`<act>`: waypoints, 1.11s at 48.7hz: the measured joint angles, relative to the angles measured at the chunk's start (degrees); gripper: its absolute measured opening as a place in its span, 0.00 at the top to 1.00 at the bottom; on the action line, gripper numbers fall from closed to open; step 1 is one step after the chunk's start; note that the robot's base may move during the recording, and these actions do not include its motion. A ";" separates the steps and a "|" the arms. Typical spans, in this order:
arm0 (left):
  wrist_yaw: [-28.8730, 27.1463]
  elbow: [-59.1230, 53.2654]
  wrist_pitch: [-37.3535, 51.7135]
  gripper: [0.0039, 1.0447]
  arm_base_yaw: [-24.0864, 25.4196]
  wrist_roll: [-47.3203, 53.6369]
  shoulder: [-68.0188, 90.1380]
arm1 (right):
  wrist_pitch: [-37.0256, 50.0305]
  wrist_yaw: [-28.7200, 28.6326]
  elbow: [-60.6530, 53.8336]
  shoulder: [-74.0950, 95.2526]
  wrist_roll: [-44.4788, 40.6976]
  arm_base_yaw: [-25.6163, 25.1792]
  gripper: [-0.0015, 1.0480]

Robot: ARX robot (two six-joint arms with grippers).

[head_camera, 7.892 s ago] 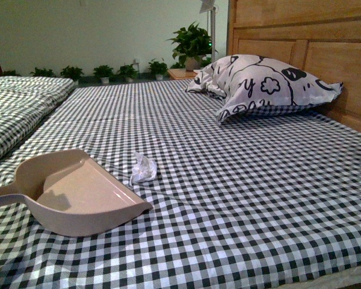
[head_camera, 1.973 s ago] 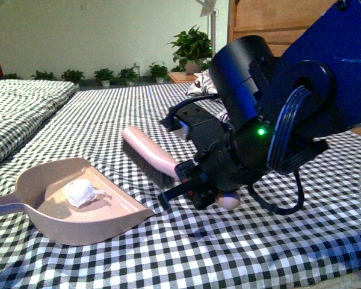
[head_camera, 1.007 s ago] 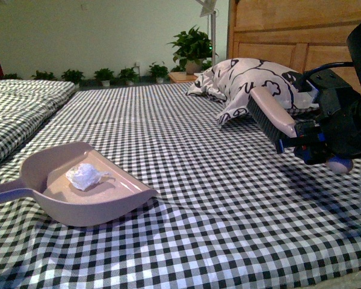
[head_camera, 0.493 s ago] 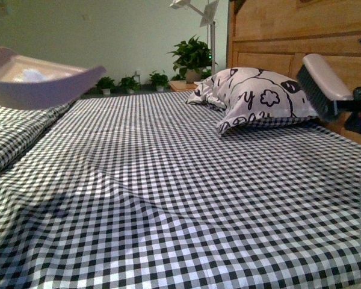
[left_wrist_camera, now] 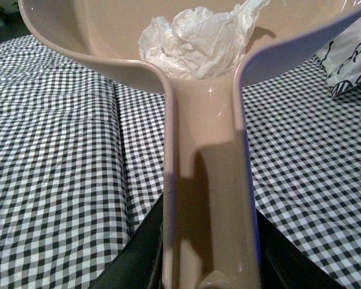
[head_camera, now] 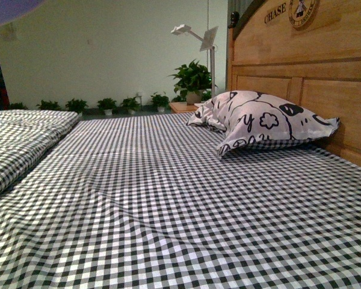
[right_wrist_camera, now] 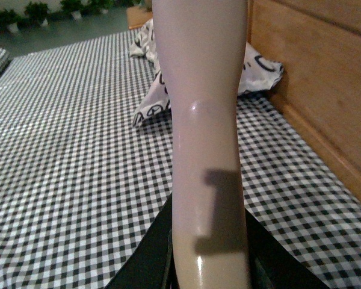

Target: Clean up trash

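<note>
step: carry-off | trash (left_wrist_camera: 195, 42) in pink dustpan (left_wrist_camera: 207, 174), lifted above bed (head_camera: 168, 205), 12 o'clock of handle | fingers: both hidden, cannot tell | right: brush (right_wrist_camera: 204, 120) | next: level carry, tip into bin

Trash (left_wrist_camera: 195, 42) sits in dustpan (left_wrist_camera: 207, 180), held above bed (head_camera: 168, 211). Pillow (head_camera: 262, 120) on bed's far right, against headboard (head_camera: 301, 66). Plants (head_camera: 117, 104) line the wall behind.
</note>
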 joint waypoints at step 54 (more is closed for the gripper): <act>13.73 -9.73 -12.66 0.74 9.86 -4.52 -23.32 | -6.73 -2.75 -8.74 -24.13 3.96 -3.28 0.81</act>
